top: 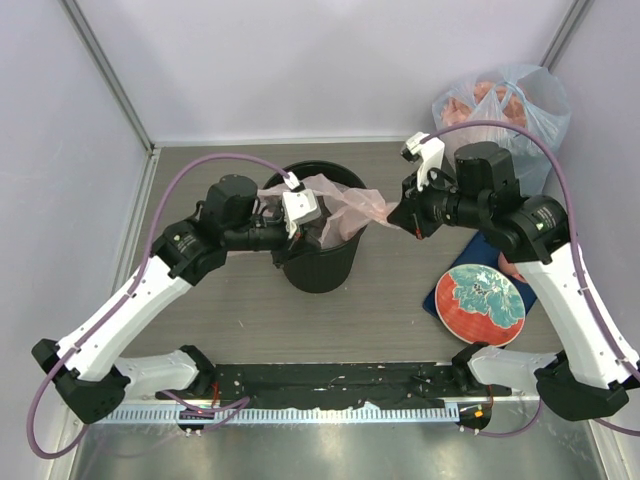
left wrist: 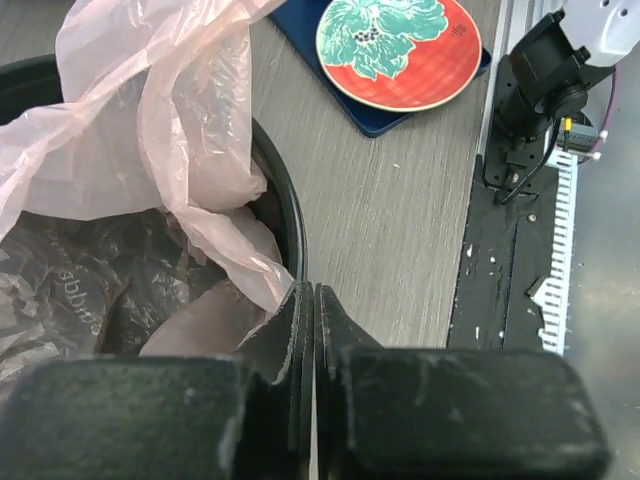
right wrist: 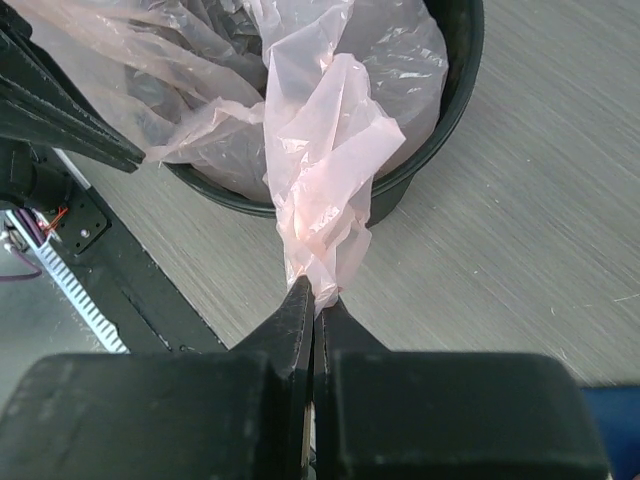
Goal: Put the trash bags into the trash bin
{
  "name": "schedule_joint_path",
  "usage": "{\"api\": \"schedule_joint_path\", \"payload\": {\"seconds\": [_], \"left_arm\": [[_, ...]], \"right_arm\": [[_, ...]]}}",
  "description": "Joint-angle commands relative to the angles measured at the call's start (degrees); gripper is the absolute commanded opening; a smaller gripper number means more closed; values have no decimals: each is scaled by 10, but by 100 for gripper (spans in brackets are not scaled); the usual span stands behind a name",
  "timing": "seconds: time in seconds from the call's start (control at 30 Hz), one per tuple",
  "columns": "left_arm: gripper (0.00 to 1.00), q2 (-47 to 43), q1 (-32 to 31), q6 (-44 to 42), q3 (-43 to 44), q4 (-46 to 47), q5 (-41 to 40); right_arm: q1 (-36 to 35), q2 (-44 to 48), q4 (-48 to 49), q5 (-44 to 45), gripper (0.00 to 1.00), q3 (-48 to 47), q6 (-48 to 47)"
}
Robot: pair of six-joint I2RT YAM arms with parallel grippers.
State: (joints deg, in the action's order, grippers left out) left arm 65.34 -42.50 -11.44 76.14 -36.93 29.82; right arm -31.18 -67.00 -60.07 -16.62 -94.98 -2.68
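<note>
Pink trash bag [right wrist: 320, 150] is thin, crinkly and see-through, mostly bunched inside the black trash bin [right wrist: 455, 90]. My right fingers [right wrist: 303, 300] are clamped on a twisted tail pulled out past the rim, and my left fingers [left wrist: 300, 300] are pinched shut on its edge right at the rim

Plain pale walls [top: 300, 60] enclose a grey wood-grain surface [top: 390, 320] on three sides, with metal posts [top: 108, 70] in the corners, evenly lit.

Seen from above: left gripper [left wrist: 313, 292] pointed 3 o'clock, right gripper [right wrist: 318, 290] 9 o'clock; both jaw pairs pinched tight on trash bag [right wrist: 325, 150].
</note>
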Motion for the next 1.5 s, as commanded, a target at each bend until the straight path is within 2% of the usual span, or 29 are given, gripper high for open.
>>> {"api": "schedule_joint_path", "payload": {"seconds": [0.0,0.1,0.2,0.23,0.27,0.3,0.43,0.5,0.73,0.83,0.87,0.9,0.97,1.0,1.07,1.27,1.47], "left_arm": [[0,-14,-4,-10,14,-5,36],[0,-28,-12,-7,0,-11,61],[0,-36,-14,0,-9,-8,46],[3,-41,-14,4,-12,-4,33],[17,-43,-14,10,-15,9,10],[42,-43,-15,12,-15,12,-23],[62,-43,-16,-10,-13,26,-57],[66,-45,-15,-13,-14,35,-63],[67,-20,-15,-5,-14,57,-114],[65,-7,-15,-9,-20,59,-121],[62,-7,-15,-11,-25,60,-101],[45,-9,-15,-14,-26,60,-87],[30,-12,-15,-10,-26,57,-47],[16,-15,-15,-5,-25,56,-33],[0,-21,-18,-6,-20,50,8],[0,-43,-64,-50,-43,19,24],[0,-20,-77,-69,-86,10,-23]], "right_arm": [[8,16,7,3,1,-29,5],[9,19,3,3,1,-33,2],[9,21,-6,-4,1,-37,-7],[9,22,-7,-10,1,-37,-8],[9,22,-8,-13,1,-37,-8],[9,22,-10,-16,1,-37,-9],[10,23,-10,-21,1,-34,-13],[9,24,-12,-23,1,-35,-13],[9,28,-14,-23,1,-36,-15],[9,32,-15,-20,1,-34,-15],[9,33,-15,-18,1,-35,-15],[9,33,-15,-16,1,-35,-13],[9,32,-15,-10,1,-41,-11],[10,31,-15,-7,1,-42,-9],[11,31,-16,6,1,-46,-3],[32,17,-17,31,1,-41,25],[74,-18,-18,-2,1,-24,72]]}}
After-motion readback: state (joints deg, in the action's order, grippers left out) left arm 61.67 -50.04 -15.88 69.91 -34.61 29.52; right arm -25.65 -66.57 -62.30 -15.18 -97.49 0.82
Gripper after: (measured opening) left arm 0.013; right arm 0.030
